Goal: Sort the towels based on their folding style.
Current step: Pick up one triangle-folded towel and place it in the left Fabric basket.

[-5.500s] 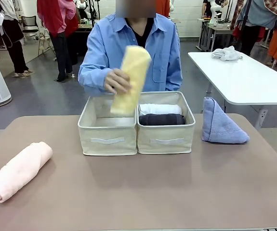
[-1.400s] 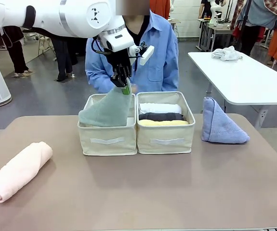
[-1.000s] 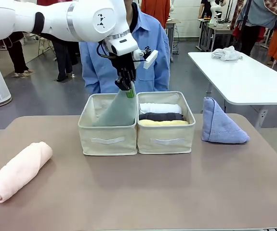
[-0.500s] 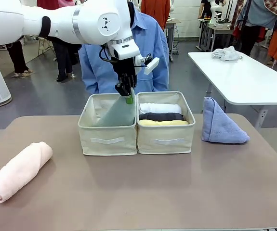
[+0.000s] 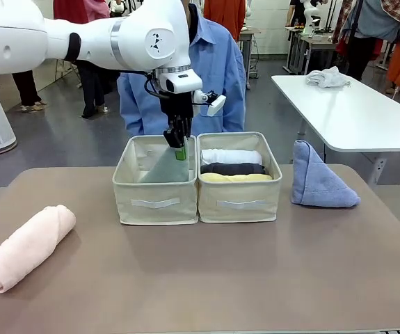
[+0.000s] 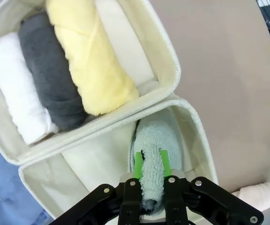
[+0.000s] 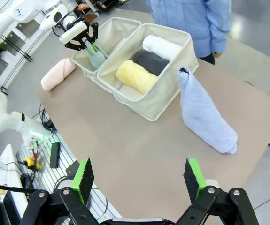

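Currently, the sage-green fold (image 5: 163, 169) is being pinched inside the left bin (image 5: 156, 203) by the left gripper (image 5: 179, 146), while the pink roll (image 5: 27, 247) and lavender-blue fold (image 5: 318, 182) are being left unsorted, with the right gripper (image 7: 139, 180) spread.

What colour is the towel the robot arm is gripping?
Sage green; the towel shows best in the left wrist view, pinched by the left end effector.

You have: left gripper (image 5: 179, 150) pinching sage-green towel (image 5: 166, 169) in left bin (image 5: 156, 202) | right bin (image 5: 240, 203): 3 rolls, white roll (image 5: 231, 157), dark grey roll (image 5: 233, 168), yellow roll (image 5: 236, 178) | pink roll (image 5: 27, 247), lavender-blue triangle fold (image 5: 318, 182) on table (image 5: 220, 278)
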Robot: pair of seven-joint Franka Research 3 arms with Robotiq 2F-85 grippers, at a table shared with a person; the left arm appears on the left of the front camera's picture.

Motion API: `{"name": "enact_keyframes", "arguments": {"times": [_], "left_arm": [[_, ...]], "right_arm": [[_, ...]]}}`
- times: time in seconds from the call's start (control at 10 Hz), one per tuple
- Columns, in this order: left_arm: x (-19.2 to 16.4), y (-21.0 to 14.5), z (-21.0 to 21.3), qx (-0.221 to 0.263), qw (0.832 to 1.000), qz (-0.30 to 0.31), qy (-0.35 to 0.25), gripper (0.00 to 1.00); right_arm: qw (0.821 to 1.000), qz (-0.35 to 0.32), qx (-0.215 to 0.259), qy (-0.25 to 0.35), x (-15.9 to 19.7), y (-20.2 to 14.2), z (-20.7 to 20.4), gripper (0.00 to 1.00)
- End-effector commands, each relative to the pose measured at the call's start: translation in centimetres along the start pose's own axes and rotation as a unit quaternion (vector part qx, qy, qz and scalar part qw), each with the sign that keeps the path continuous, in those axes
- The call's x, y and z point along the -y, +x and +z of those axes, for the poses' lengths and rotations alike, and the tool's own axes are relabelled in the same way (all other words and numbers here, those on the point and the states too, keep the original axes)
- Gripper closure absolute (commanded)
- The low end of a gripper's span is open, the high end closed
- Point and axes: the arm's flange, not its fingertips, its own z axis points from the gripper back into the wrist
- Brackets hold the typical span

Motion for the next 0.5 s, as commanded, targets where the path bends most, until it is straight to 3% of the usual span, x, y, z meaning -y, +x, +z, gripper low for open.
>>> {"name": "enact_keyframes", "arguments": {"times": [0.0,0.1,0.2,0.3,0.4], "left_arm": [[0.01,0.62,1.06,-0.029,0.999,0.032,0.011,0.26],[0.11,0.64,1.12,-0.032,0.999,0.037,0.014,0.26],[0.25,0.61,1.18,-0.033,0.999,0.040,0.013,0.00],[0.27,0.56,1.26,-0.032,0.999,0.041,0.013,0.24],[0.30,0.52,1.25,-0.031,0.999,0.040,0.011,0.00]], "right_arm": [[1.000,0.003,0.005,0.005,0.02,-0.05,-0.16,0.00],[1.000,0.003,0.005,0.005,0.02,-0.05,-0.16,0.00],[1.000,0.003,0.005,0.005,0.02,-0.05,-0.16,0.00],[1.000,0.003,0.005,0.005,0.02,-0.05,-0.16,0.00],[1.000,0.003,0.005,0.005,0.02,-0.05,-0.16,0.00]]}}
